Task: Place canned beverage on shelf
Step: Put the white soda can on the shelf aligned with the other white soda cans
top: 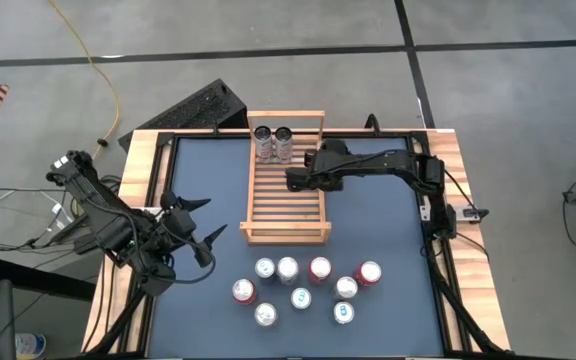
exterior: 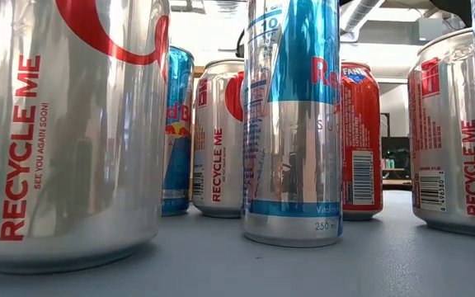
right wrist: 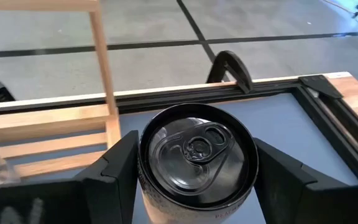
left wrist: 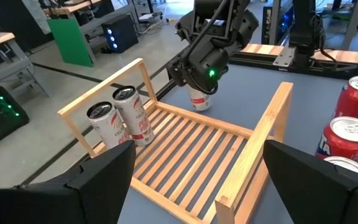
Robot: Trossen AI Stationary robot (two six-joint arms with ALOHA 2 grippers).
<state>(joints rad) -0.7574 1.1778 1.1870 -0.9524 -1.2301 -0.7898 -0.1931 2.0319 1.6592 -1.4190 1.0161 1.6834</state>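
The right claw (top: 301, 178) reaches over the shelf (top: 285, 195), fingers closed on a can (right wrist: 194, 163) that they hold in the air at the shelf's edge. It looks rigid, smooth and slippery: best gripped mid-body. The left claw (top: 203, 238) waits spread over the worktop (top: 388, 230).

Beneath my right gripper (top: 296, 179) lies the dark blue table mat (top: 388, 240), bordered by a black frame (right wrist: 166, 93) and pale wooden boards (top: 468, 290). Just beyond the gripper, a black arched clamp (right wrist: 229, 68) sits on that frame. Past it, the grey floor (top: 508, 90) carries dark lines. Well away from the gripper, off the table's far left corner, a black ribbed wedge (top: 203, 105) rests, and a yellow cable (top: 103, 70) trails over the floor.
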